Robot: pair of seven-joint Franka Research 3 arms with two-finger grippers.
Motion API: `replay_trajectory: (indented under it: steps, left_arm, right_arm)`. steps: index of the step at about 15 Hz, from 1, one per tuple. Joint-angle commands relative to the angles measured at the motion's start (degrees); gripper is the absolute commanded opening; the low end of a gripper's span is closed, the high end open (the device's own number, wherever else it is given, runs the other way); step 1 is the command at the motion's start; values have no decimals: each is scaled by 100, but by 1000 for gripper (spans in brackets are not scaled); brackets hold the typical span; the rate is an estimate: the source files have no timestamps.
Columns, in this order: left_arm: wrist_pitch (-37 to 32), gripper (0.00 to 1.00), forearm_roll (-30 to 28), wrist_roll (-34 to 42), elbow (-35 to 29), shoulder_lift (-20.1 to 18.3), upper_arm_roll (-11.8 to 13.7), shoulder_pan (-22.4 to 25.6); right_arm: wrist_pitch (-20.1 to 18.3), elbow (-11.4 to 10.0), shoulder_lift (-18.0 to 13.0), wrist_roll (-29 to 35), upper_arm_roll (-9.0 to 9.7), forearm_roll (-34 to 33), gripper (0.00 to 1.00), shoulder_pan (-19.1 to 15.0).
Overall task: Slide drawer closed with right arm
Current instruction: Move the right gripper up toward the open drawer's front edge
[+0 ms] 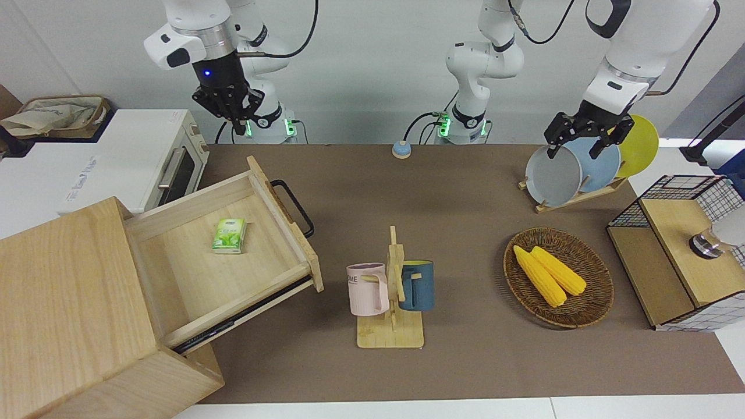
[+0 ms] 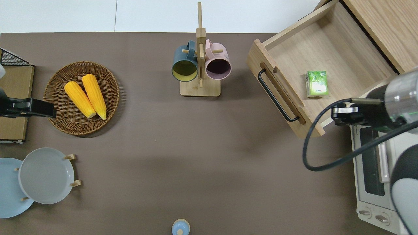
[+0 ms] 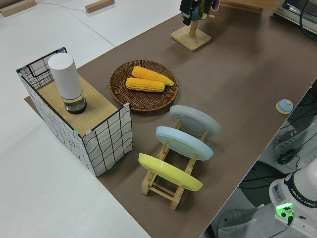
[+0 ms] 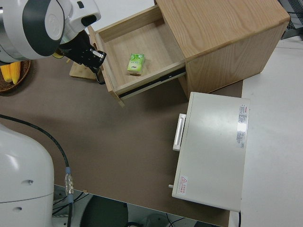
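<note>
- The drawer [image 1: 233, 256] stands pulled out of the cabinet [image 1: 70, 314], a green packet [image 1: 229, 235] inside.
- Right pincer [image 1: 233, 119] hangs in the air; whether it is open I cannot tell.
- Left arm is stopped over the plate rack.

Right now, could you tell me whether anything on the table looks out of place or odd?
The drawer stands pulled fully out of the cabinet, with a small green packet lying inside. Nothing looks spilled or damaged.

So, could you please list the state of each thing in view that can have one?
drawer: pulled open, green packet lying inside
oven: door shut
pink mug: hung on the mug stand
blue mug: hung on the same stand
basket: holds two corn cobs
three plates: standing in the rack
right gripper: raised, nothing held
left arm: stopped over the plate rack
</note>
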Motion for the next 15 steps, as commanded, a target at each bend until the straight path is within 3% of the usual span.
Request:
replay_trajectory:
  steps: [1, 7, 10, 15]
  left_arm:
    - [4, 998, 87, 33, 112, 69, 92, -98]
    - [4, 995, 78, 33, 112, 69, 92, -98]
    - [4, 995, 87, 33, 112, 69, 92, -98]
    - [4, 998, 87, 33, 112, 69, 92, -98]
  right_arm:
    - [294, 176, 331, 1234, -31, 42, 0, 532]
    - [1023, 176, 806, 3107, -49, 42, 0, 1184]
    - [1409, 176, 1113, 4168, -57, 50, 0, 1368]
    - [1744, 168, 1588, 5393, -58, 59, 0, 1562]
